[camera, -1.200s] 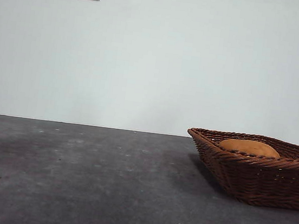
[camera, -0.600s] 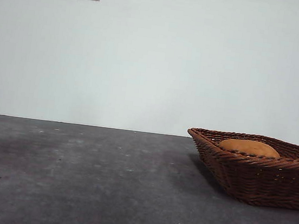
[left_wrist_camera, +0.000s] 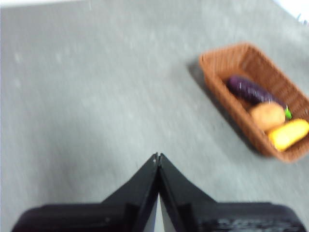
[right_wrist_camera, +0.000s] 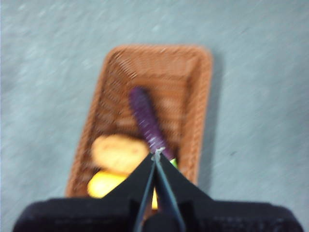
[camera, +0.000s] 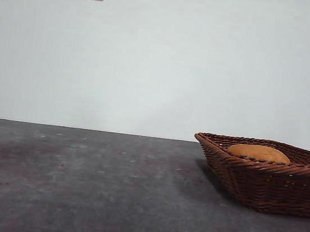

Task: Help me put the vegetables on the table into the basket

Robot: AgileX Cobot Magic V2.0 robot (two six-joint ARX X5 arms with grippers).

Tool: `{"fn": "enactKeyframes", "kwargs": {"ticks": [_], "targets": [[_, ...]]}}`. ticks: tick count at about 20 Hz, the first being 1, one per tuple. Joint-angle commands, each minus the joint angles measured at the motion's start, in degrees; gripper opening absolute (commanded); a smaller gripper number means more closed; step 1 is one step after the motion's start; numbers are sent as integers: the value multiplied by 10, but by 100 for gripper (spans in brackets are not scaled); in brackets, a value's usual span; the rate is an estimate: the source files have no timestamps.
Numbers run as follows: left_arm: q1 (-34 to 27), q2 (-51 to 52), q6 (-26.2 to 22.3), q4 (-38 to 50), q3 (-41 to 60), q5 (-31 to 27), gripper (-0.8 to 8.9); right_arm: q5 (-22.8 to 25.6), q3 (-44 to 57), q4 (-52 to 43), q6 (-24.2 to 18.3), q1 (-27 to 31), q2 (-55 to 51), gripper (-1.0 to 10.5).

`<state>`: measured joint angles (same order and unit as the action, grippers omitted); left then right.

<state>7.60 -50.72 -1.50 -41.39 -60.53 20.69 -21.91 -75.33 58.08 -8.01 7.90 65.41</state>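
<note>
1 woven wicker basket (camera: pixel 271 181), reddish-brown with a braided rim, sits at the front view's lower right on the matte grey table (camera: pixel 89 187). Inside it lie 3 vegetables: 1 smooth orange-brown potato (camera: pixel 258 152), 1 yellow corn cob (left_wrist_camera: pixel 288 134), 1 glossy purple eggplant (right_wrist_camera: pixel 146 121) (green-capped). Left gripper (left_wrist_camera: pixel 158 157) and right gripper (right_wrist_camera: pixel 157 153) both hang above, tips pressed together, empty.
</note>
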Motion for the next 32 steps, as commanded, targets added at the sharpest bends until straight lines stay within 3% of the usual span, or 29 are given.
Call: {"fn": "enactKeyframes", "kwargs": {"ticks": [1,4,7,11,16,22,32], "targets": [[-6,18,-21,39,3,-19,-4,15,0,-18,3,-1,0,2],[-38,70,-84,75,9,-88,-4,20,0,-26,3,-1,0,2],[-79,155,-126,126,52,-83,-4,20,0,-26,3,-1,0,2],[-123,283,-157,237,197,-89,-4,20,0,-27,3,-1,0,2],[-126,410,-131,315,401,-89,-4,20,0,-27,3,-1,0,2],[-126,493,-56,372,580,-103,-4,21,0,-27,3,-1,0,2],[-126,503,-45,325,601,-100,-4,20,0,-28,3,-1,0,2]]}}
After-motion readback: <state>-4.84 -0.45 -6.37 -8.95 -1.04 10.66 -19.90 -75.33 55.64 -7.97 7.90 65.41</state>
